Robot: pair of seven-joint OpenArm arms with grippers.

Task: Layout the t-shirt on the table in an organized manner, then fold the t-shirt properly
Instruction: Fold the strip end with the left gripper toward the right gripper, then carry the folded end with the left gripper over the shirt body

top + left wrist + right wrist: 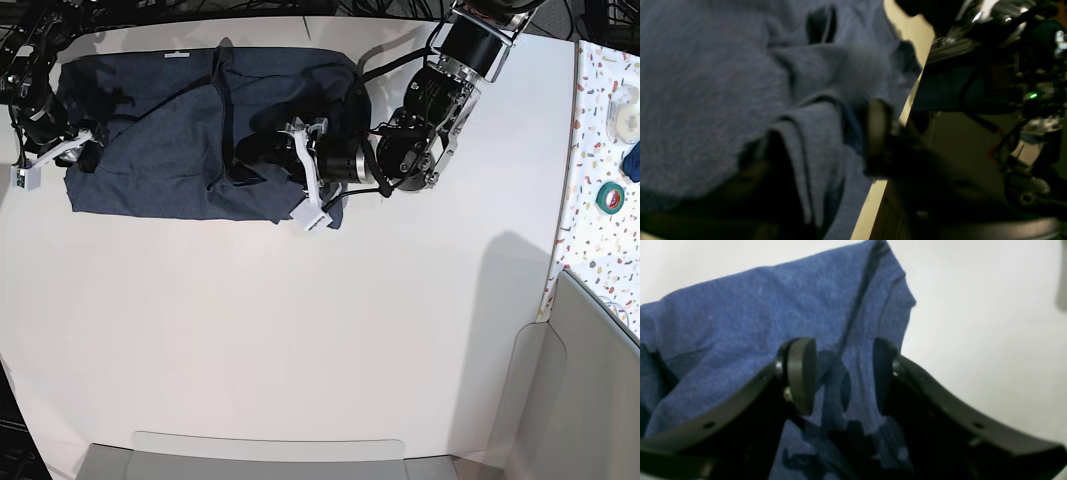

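Note:
The navy t-shirt (150,130) lies at the far left of the white table (300,330), its right part rumpled and folded over, the neck label at the far edge. My left gripper (262,148) sits on that rumpled part. In the blurred left wrist view its jaws (813,153) stand slightly apart with a fold of the t-shirt (706,100) between them. My right gripper (80,152) is at the shirt's left edge. In the right wrist view it (843,373) is open, its pads (803,373) straddling a ridge of the t-shirt (740,313) near a corner.
A narrow confetti-flecked surface (600,150) runs along the right with a green tape roll (610,195) and a white roll (628,118). A grey bin (590,400) stands at the lower right and a grey tray (270,455) at the near edge.

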